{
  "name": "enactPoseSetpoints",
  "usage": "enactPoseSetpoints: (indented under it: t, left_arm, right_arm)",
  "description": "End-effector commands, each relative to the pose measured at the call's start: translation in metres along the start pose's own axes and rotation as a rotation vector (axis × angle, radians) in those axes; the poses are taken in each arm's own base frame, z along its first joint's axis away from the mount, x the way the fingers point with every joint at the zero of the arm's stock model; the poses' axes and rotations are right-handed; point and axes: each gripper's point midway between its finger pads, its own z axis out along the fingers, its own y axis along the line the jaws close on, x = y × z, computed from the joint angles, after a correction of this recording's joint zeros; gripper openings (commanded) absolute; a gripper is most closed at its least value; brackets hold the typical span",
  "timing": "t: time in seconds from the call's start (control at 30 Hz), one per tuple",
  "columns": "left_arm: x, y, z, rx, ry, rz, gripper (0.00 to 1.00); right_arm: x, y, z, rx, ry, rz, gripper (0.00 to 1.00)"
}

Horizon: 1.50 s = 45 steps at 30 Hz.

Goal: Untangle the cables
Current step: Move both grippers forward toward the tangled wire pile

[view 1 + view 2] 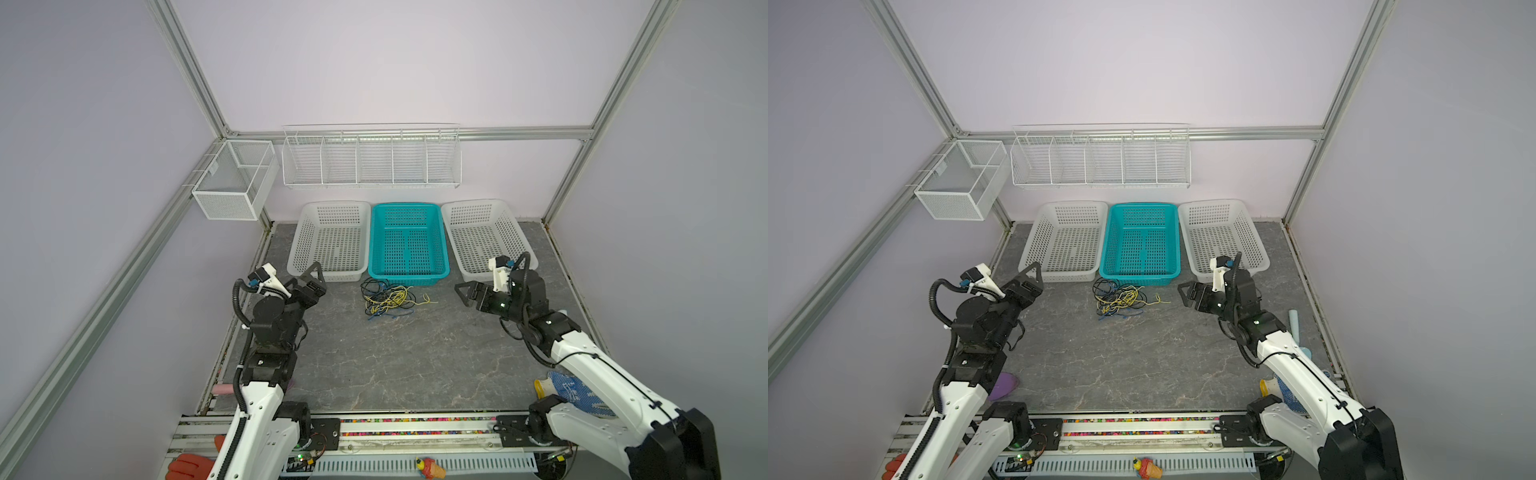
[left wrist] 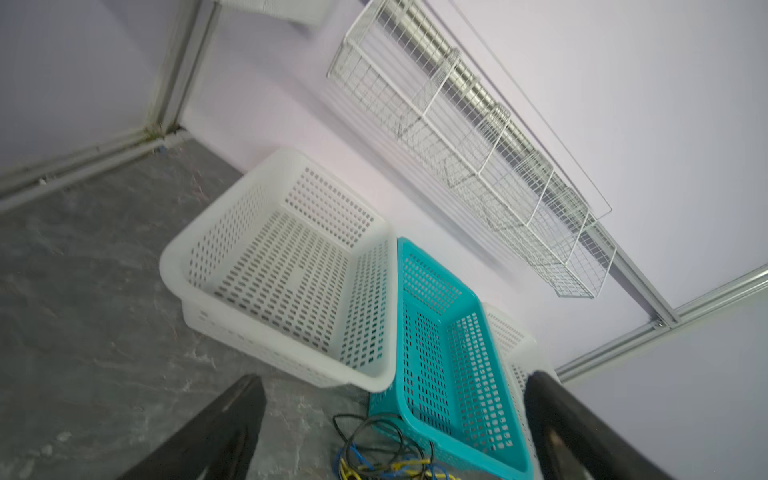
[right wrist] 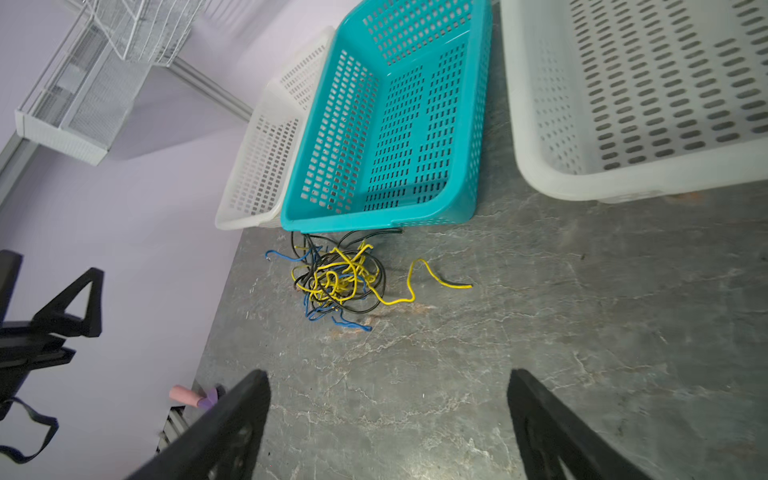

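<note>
Baskets stand in a row at the back of the table (image 1: 374, 365): a left white basket (image 1: 304, 237), a teal basket (image 1: 409, 275) in the middle and a right white basket (image 1: 519, 245), side by side. Each one shows only its own perforated floor. On the wall above them hangs a wire rack (image 1: 372, 162) with five compartments, and a mesh box (image 1: 232, 187) hangs beside it on the side rail. Through their wires only the wall shows.

The cables (image 1: 388, 299) lie as one knot of yellow, black and blue on the table, just in front of the teal basket. A black loop reaches its front wall, and one yellow end trails out toward the right side.

The left arm (image 1: 272, 320) holds the left jaws above the table near the front corner of the left white basket, spread wide. The right arm (image 1: 528, 299) points the right jaws at the knot from the side, apart from it. They are also spread wide, with only the table between them.
</note>
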Motion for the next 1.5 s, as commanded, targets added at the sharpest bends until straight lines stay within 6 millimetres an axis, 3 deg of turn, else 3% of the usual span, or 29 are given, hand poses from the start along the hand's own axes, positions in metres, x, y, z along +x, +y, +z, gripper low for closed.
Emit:
enactPoseSetpoints:
  t: [0.0,0.17,0.37,0.63,0.93,1.2,1.47]
  left_arm:
    - [0.035,-0.002,0.001,0.007,0.171,-0.111,0.98]
    - [0.084,-0.004,-0.002,-0.036,0.301,-0.063,0.99]
    - [0.139,0.006,0.001,-0.095,0.431,-0.075,1.00]
    - [0.185,0.012,0.009,-0.163,0.555,-0.191,0.98]
    - [0.211,0.008,0.026,-0.180,0.597,-0.260,0.98]
    - [0.219,-0.008,0.052,-0.144,0.612,-0.304,0.98]
    - [0.235,-0.011,0.075,-0.163,0.644,-0.320,0.97]
  right_arm:
    - [0.002,0.006,0.010,0.013,-0.035,-0.078,0.93]
    - [0.025,0.021,0.026,0.011,0.034,-0.165,0.97]
    - [0.047,0.037,0.022,0.015,0.031,-0.303,0.98]
    - [0.052,0.040,0.018,0.065,-0.037,-0.388,0.97]
    - [0.065,0.050,0.015,0.054,-0.095,-0.466,0.95]
    - [0.070,0.063,0.008,0.043,-0.131,-0.529,0.94]
    - [0.073,0.071,0.005,0.049,-0.143,-0.586,0.94]
